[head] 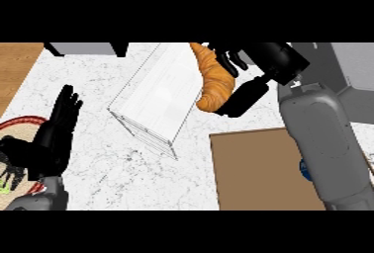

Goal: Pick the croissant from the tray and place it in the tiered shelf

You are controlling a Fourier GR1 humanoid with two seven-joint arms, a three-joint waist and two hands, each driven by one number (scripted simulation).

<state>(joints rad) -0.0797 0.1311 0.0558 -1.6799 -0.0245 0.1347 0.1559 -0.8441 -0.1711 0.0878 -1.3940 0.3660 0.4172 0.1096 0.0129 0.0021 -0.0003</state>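
At the left edge I see my left hand (57,129) resting open, fingers straight, over a red-rimmed woven mat (22,129) it partly hides. Mid-counter stands the clear wire-framed tiered shelf (157,94), hard to read against the white marble counter (124,173). My right hand (245,74) curls round the golden-brown croissant (211,79) at the shelf's right edge; its upper end is hidden. The brown flat tray (256,168) lies below, partly behind my forearm.
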